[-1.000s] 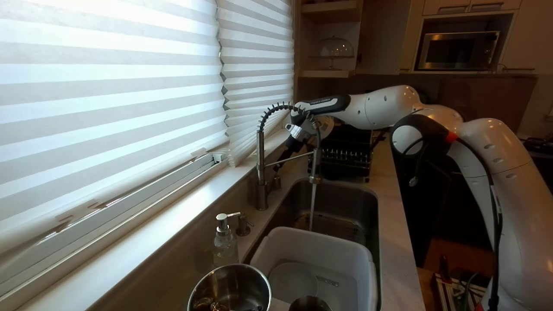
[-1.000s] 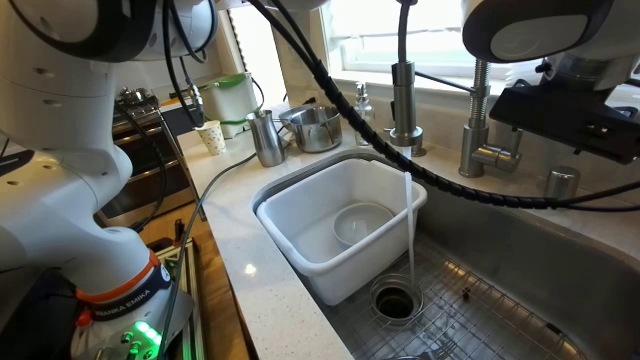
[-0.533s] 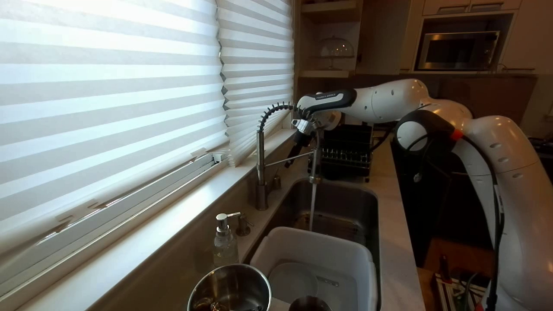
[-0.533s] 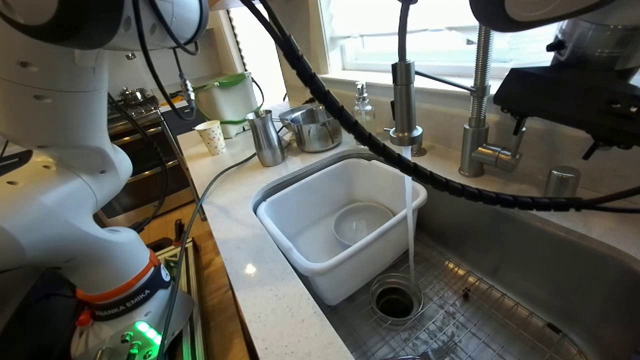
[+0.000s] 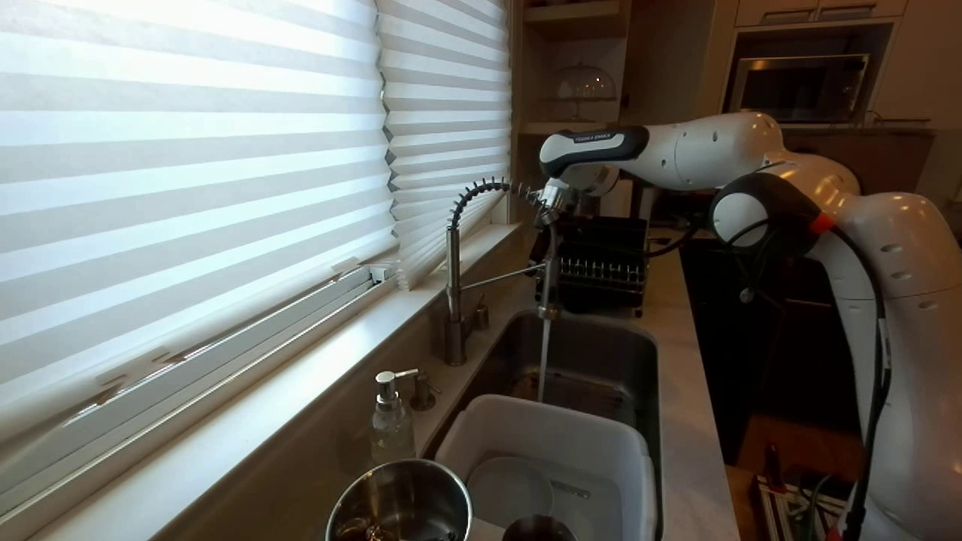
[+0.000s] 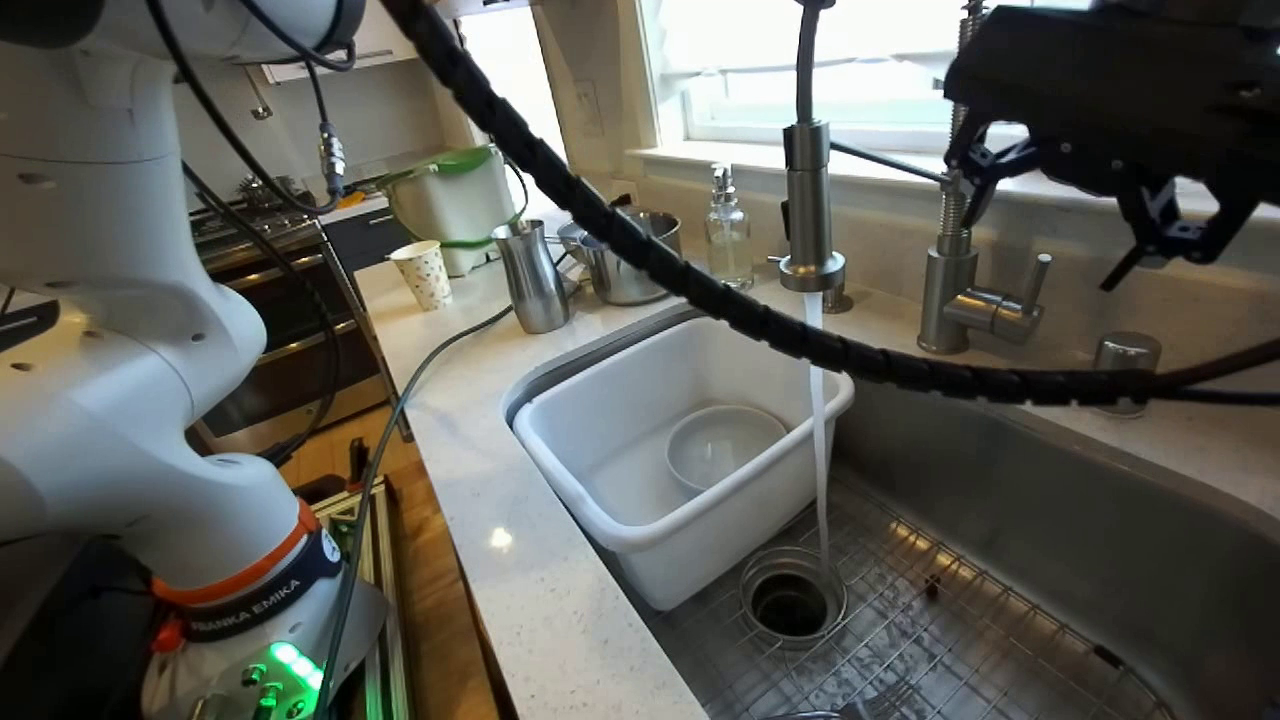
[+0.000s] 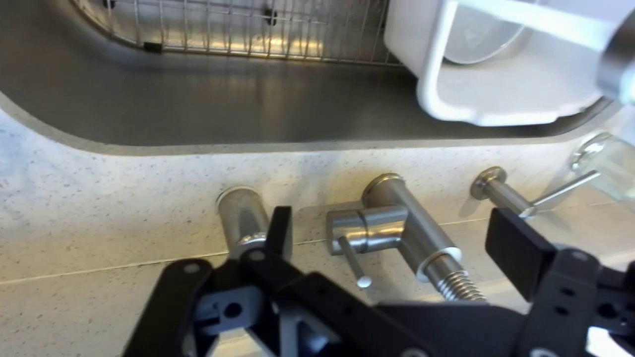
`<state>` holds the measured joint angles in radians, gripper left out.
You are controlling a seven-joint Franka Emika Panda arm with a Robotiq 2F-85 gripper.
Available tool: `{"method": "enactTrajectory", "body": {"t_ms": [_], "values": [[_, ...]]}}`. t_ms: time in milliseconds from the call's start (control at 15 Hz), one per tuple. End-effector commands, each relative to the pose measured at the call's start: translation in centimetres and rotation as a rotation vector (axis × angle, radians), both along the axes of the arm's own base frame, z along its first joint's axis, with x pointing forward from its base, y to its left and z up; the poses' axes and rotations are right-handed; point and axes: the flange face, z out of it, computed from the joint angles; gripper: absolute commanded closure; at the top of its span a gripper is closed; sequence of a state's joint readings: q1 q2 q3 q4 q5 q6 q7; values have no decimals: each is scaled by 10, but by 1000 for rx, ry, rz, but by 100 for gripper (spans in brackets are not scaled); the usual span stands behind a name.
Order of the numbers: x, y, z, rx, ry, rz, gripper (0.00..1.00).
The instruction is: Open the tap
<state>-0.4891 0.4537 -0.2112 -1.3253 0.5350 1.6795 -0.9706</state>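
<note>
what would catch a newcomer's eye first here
Probably the running water falling from the tap into the sink, beside a white tub, in both exterior views. Next, the big white robot arm stretched over the counter, at the right of an exterior view. In the wrist view, likely the open black claw, framing the tap's handle.

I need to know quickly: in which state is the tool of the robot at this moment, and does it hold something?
Tool: open, its fingers wide apart, holding nothing; the tap handle is not gripped.
</note>
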Motion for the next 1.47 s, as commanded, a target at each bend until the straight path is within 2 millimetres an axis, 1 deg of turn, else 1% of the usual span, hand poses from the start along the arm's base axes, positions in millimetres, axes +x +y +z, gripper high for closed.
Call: {"method": "enactTrajectory", "body": {"t_ms": [0, 200, 400, 533, 667, 800, 1067, 1267, 1400], "values": [[-36, 12, 27, 42, 71, 54, 0], [-62, 17, 55, 35, 127, 83, 0], [-85, 14, 75, -29, 134, 119, 0], [-99, 9, 80, -68, 114, 136, 0], [-111, 8, 87, -60, 94, 145, 0], [-122, 8, 90, -44, 82, 150, 0], [-138, 0, 93, -24, 71, 115, 0], [-145, 0, 90, -15, 73, 99, 0], [-144, 3, 87, -21, 80, 101, 0]]}}
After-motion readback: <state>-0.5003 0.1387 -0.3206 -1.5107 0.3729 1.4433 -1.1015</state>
